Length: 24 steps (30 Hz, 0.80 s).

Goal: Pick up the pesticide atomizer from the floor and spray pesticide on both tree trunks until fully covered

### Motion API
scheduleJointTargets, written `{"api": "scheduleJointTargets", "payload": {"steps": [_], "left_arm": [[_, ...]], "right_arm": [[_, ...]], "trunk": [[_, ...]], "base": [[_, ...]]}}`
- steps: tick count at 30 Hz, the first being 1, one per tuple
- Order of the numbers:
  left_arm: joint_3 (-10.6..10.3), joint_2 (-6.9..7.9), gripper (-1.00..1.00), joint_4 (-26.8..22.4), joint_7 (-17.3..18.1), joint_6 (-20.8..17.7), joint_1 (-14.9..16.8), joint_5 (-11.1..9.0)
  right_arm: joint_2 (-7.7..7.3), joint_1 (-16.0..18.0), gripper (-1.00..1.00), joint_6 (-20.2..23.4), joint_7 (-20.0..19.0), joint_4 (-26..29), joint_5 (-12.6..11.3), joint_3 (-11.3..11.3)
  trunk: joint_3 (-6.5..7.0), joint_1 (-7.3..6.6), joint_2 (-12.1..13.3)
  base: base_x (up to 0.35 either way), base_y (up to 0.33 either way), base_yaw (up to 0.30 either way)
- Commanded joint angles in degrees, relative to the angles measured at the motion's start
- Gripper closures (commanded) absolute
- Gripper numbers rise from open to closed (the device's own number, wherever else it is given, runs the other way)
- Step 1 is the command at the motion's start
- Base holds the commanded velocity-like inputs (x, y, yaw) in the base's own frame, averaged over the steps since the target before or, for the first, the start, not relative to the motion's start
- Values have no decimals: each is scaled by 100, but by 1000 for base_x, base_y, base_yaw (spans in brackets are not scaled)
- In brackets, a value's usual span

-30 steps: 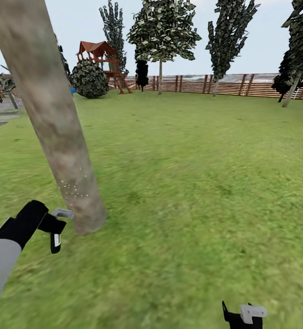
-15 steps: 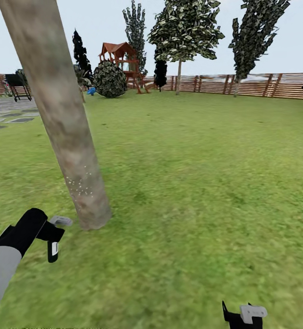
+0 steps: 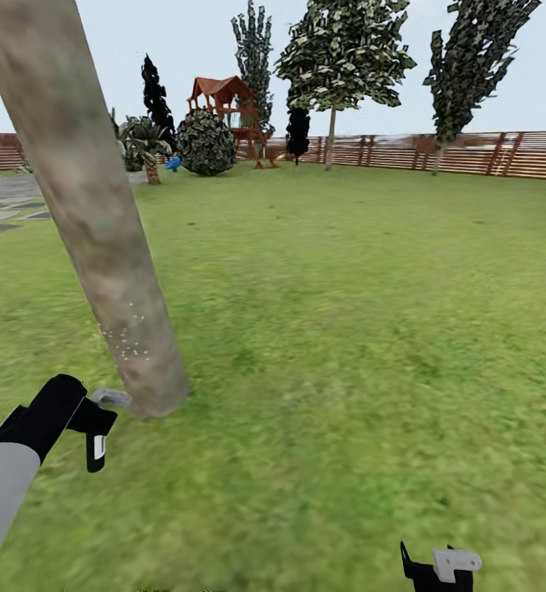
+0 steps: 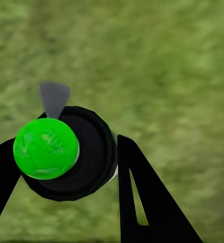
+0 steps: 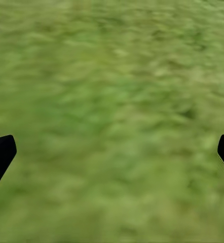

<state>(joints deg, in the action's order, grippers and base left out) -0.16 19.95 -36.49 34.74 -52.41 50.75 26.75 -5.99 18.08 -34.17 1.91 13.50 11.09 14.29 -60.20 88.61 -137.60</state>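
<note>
A thick mottled grey-brown tree trunk leans across the left of the head view, with white spray specks low on it. The trunk's base stands on the garden lawn. My left gripper hangs just left of that base, shut on the pesticide atomizer. The atomizer is a black round body with a green ball top, and its grey nozzle points at the trunk. My right gripper is low at the bottom edge, open over bare grass, its fingertips far apart.
A brown slat fence runs along the back. In front of it stand a leafy tree with a thin bare trunk, dark conifers, a round bush, a red play tower and a short palm. Paving lies at far left.
The whole view has swung, so the trunk sits a little further left and the palm has come into sight. Both grippers keep the same pose; the left still holds the atomizer.
</note>
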Motion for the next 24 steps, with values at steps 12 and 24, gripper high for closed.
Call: {"api": "scheduleJointTargets", "payload": {"steps": [12, 24], "left_arm": [[246, -37, 100, 272, 25, 235, -118, 57], [575, 7, 100, 707, -564, 1019, -339, 56]], "right_arm": [[-6, 3, -100, -20, 20, -5, 64, 30], [-3, 4, -100, -20, 18, -8, 67, 29]], "trunk": [[-5, -1, -2], [-5, -1, -2]], "base": [[87, -262, 150], [208, -219, 8]]}}
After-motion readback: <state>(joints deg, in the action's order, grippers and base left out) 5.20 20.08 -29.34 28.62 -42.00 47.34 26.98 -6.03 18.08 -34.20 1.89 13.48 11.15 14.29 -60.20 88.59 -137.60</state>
